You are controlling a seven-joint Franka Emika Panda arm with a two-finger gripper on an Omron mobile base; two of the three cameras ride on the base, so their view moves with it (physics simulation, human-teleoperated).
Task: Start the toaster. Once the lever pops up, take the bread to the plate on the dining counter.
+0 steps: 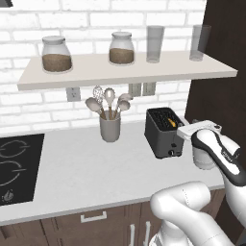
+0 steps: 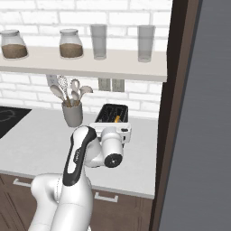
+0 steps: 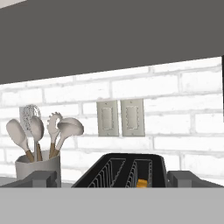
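Two finger tips of my tool stand wide apart, gripping nothing, just in front of the black toaster on the white tabletop. Bread sits low in one slot (a golden corner visible), utensil cup beside.

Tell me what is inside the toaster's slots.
A yellow-orange edge of the bread shows in one slot of the toaster, between wire guides. The rest of the slice is hidden inside.
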